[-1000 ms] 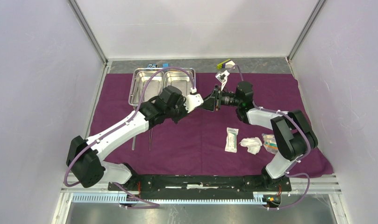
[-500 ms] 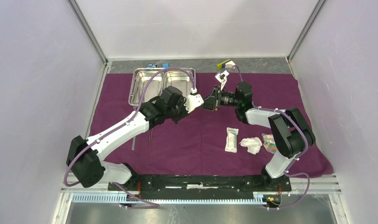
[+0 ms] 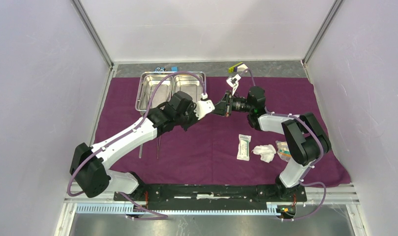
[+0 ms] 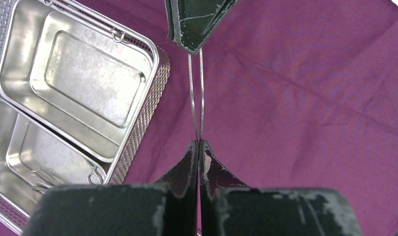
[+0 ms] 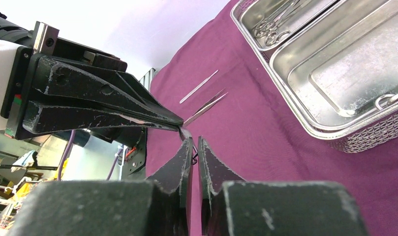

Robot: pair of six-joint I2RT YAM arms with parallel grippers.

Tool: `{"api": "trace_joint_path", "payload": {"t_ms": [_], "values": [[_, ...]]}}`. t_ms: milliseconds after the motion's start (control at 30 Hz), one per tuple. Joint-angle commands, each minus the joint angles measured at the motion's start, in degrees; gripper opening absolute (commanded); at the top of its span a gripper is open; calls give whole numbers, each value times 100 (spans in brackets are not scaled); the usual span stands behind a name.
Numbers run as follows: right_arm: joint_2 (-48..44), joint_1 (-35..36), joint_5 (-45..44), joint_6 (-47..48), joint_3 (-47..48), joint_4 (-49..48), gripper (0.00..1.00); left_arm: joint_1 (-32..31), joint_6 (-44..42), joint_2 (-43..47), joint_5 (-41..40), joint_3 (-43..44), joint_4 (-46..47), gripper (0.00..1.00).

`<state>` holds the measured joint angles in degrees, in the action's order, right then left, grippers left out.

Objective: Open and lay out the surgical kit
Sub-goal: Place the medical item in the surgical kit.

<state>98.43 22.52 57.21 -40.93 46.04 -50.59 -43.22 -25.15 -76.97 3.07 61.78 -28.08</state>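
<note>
Dark purple cloth lies spread; my left gripper and right gripper clamp slim metal tweezers; ring-handled forceps wait in shiny steel tray.

No lettering, brand, number or sign can be read in any of the three views. The white packet, lying on the dark purple cloth, carries faint printed marks on its face. Seen from overhead they are far too small to make out as words or figures.
</note>
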Motion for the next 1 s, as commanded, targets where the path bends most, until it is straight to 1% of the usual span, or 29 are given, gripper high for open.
{"api": "trace_joint_path", "payload": {"t_ms": [0, 67, 100, 167, 267, 367, 533, 667, 767, 867, 967], "values": [[27, 39, 110, -48, 36, -354, 7, -30, -333, 95, -17, -8, 259, 2], [9, 42, 95, -88, 28, -377, 1, -29, -331, 80, -19, -8, 259, 2], [-6, 42, 74, -91, 24, -361, 0, -31, -330, 74, -22, -17, 259, 3], [-34, 40, 24, -87, 19, -293, 0, -31, -328, 45, -43, -18, 275, 7], [-43, 40, -25, -124, -5, -259, 0, -35, -362, 5, -77, 7, 285, 19], [-67, 39, -76, -168, -38, -259, 0, -37, -429, -29, -142, 57, 302, 32], [-107, 41, -114, -214, -86, -278, 0, -37, -503, -183, -98, 195, 377, 49], [-116, 33, -122, -205, -104, -267, 0, -55, -513, -358, -45, 370, 467, 53], [-105, 32, -122, -196, -95, -247, 0, -85, -460, -495, 22, 563, 463, 54], [-114, 33, -133, -155, -94, -187, 0, -96, -429, -607, 53, 646, 469, 53], [-103, 25, -149, -126, -89, -149, 0, -107, -378, -652, 109, 690, 470, 48]]}}
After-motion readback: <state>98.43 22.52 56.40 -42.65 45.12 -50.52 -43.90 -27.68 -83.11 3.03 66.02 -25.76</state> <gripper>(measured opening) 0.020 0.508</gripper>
